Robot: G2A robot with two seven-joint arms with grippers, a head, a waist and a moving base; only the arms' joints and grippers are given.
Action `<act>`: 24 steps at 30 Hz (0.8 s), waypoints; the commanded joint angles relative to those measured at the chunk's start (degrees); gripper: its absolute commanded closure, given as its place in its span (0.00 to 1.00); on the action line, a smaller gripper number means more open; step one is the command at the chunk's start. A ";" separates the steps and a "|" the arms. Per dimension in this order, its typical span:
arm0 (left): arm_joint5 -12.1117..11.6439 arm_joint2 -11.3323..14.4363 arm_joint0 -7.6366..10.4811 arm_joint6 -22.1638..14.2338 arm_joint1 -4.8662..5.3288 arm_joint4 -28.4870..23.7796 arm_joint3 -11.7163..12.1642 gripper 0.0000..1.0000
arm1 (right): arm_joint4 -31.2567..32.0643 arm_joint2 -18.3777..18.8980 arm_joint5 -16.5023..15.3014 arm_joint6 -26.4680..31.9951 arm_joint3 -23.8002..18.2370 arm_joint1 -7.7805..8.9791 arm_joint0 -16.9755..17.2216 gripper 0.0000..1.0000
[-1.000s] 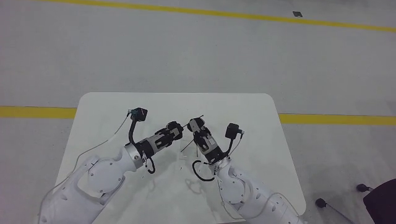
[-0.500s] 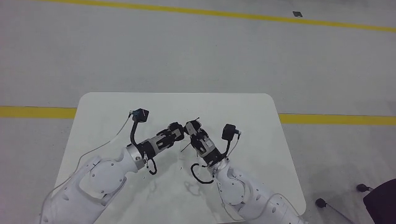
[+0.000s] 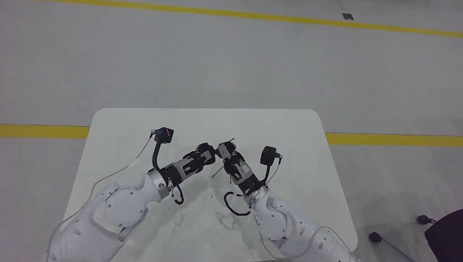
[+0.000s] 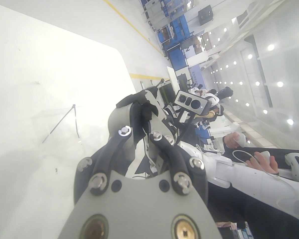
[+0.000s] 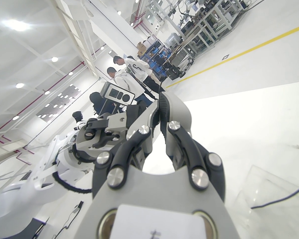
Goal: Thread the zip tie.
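Note:
Both arms meet above the middle of the white table (image 3: 130, 139). My right gripper (image 5: 160, 100) is shut on a thin black zip tie (image 5: 161, 85), whose end sticks out past the fingertips. From above, that end (image 3: 232, 142) points away from the right gripper (image 3: 226, 151). My left gripper (image 4: 142, 103) is shut, its black pads pressed together right against the right gripper's fingers. From above, the left gripper (image 3: 207, 150) touches the right one. I cannot tell what lies between the left pads.
A loose black tie (image 4: 61, 121) lies on the table below the grippers, inside a clear plastic wrap (image 5: 264, 182). The table's far rounded corners and far edge are well away from both arms. People stand in the room behind, away from the table.
Over the last second the two grippers closed the small gap between them and now touch. Since half a second ago almost nothing has moved.

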State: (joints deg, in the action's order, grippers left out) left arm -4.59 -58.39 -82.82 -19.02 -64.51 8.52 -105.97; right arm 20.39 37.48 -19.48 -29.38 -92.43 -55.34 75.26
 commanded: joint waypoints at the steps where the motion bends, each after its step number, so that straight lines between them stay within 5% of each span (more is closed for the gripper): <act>1: 0.06 -0.02 -0.07 0.09 0.01 0.04 -0.06 1.00 | -0.06 0.05 0.00 -0.35 0.09 0.06 0.08 1.00; 24: 1.51 0.44 0.07 -0.44 0.07 1.38 0.06 1.00 | 0.17 1.00 0.00 -2.70 0.11 0.50 0.70 1.00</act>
State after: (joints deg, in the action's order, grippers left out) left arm -3.16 -57.97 -82.79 -19.37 -64.45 9.87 -105.95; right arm 20.54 38.46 -19.48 -32.05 -92.32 -54.85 75.94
